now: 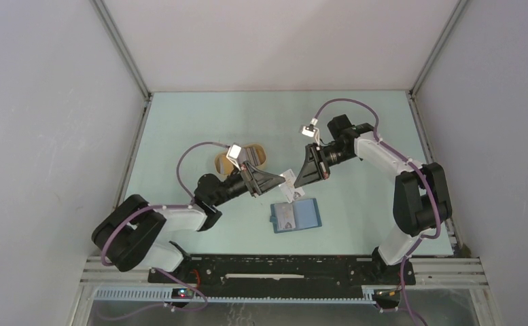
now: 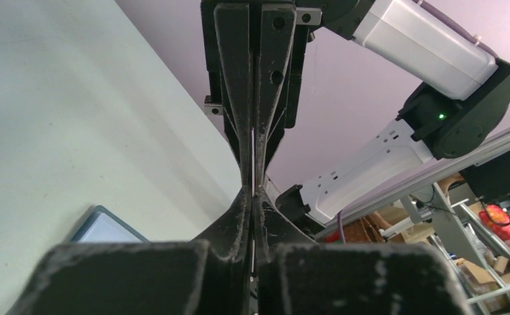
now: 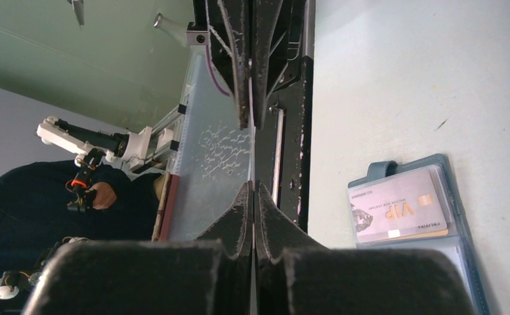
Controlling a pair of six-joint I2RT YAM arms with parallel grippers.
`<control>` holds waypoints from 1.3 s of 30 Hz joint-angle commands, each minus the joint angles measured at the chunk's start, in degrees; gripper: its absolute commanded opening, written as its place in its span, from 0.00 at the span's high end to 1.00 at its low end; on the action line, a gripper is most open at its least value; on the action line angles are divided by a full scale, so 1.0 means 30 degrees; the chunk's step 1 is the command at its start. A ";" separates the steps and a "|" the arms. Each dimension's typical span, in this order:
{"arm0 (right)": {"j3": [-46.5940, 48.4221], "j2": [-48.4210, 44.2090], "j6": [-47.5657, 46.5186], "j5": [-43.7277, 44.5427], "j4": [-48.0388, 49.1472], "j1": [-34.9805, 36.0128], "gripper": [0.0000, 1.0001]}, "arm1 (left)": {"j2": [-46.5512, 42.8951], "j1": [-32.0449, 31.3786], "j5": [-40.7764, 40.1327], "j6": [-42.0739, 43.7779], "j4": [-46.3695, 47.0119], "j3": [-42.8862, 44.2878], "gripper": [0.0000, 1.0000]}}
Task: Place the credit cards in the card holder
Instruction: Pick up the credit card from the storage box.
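Left hand [image 2: 255, 197] and right hand [image 3: 253, 193] on pale card [image 3: 216, 164], long axis between them

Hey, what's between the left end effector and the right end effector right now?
Only a pale card. The left end effector and right end effector both pinch it, tips nearly meeting. The top view shows this, and both wrist views confirm it.
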 commanded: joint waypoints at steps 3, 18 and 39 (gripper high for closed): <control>0.0159 -0.0234 0.0468 0.1180 0.0609 0.0211 0.89 | 0.0216 -0.0106 0.1070 -0.0379 0.0901 0.0868 1.00; 0.0838 -0.5332 -0.2440 0.8066 -0.1127 -0.1957 0.49 | -0.3779 0.0961 0.2070 0.3575 -0.3673 -0.2354 1.00; -0.3550 -0.5699 -0.2012 1.0524 0.1126 -0.1507 0.48 | 0.4729 -0.0468 -0.0446 0.0106 0.4826 -0.3007 1.00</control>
